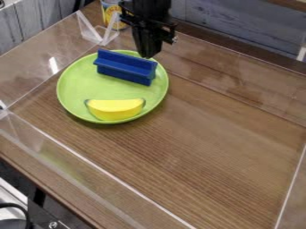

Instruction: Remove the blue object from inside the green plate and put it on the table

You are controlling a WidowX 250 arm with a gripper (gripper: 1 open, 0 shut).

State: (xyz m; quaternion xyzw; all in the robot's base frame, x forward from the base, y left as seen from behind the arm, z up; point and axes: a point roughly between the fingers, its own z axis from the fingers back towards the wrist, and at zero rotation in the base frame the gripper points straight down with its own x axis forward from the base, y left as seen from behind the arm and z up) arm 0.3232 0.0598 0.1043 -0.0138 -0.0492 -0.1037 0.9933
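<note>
Plate point(74, 92) is the landmark: lime green, it sits left of centre on the tabletop point(203, 134), close to the clear wall point(30, 63) on its left. On its near edge lies a banana point(114, 109), and on its far half rests the block point(125, 67), dark blue, slanting from upper left to lower right and wholly inside the rim. Above the block's right end, toward the plate's far right edge, the black pincer point(146, 55) points straight down; its tips seem to meet the block's end, but whether the jaws are slightly parted or closed on it I cannot tell, since the dark fingers merge into one shape. The block is not yet lifted. Judging from this, a grasp at one end rather than the middle could let the long block swing or slip out on the lift, and it might drop back and knock the banana. Dragging instead of lifting could catch the rim and shift the whole plate. The pincer leaves the block's right end in view, the arm is cut off at the top edge, and glare on the walls blurs the objects behind the plate.
</note>
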